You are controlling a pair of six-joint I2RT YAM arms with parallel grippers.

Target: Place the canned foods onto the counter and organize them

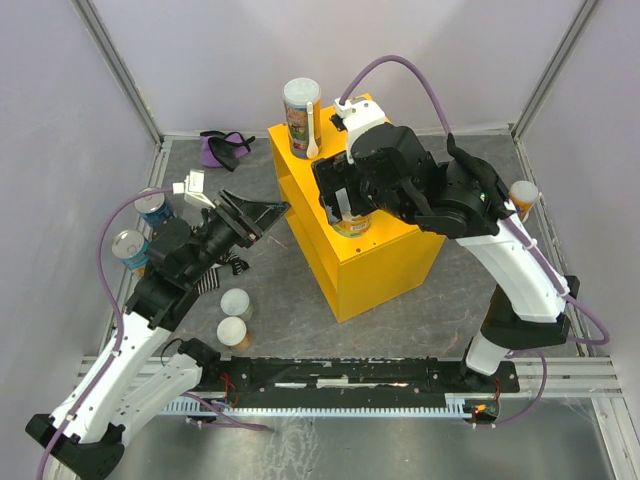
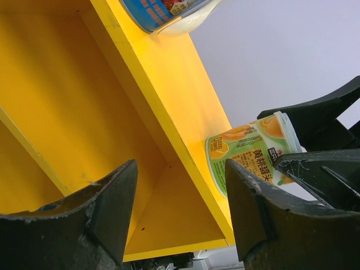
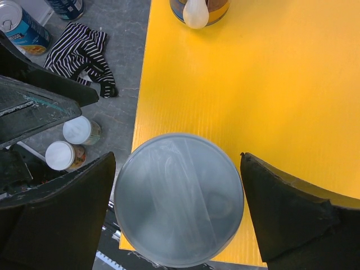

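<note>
A pale-lidded round tub (image 3: 179, 199) stands lower centre on the yellow counter (image 3: 281, 84). The right gripper (image 3: 177, 169) straddles it, released; the left gripper (image 2: 180, 174) gapes empty.

Bare bright yellow box-shaped cabinet (image 3: 270, 95) top lies open between grey-lidded round tub (image 3: 179, 198) at near edge and tall colourful tube (image 1: 301, 112) at far corner.

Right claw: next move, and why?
Probably lift the right claw straight up. Its jaws seem to stand just clear either side of the pale-lidded can, upright on the counter, so it looks released; a sideways exit might knock it.
</note>
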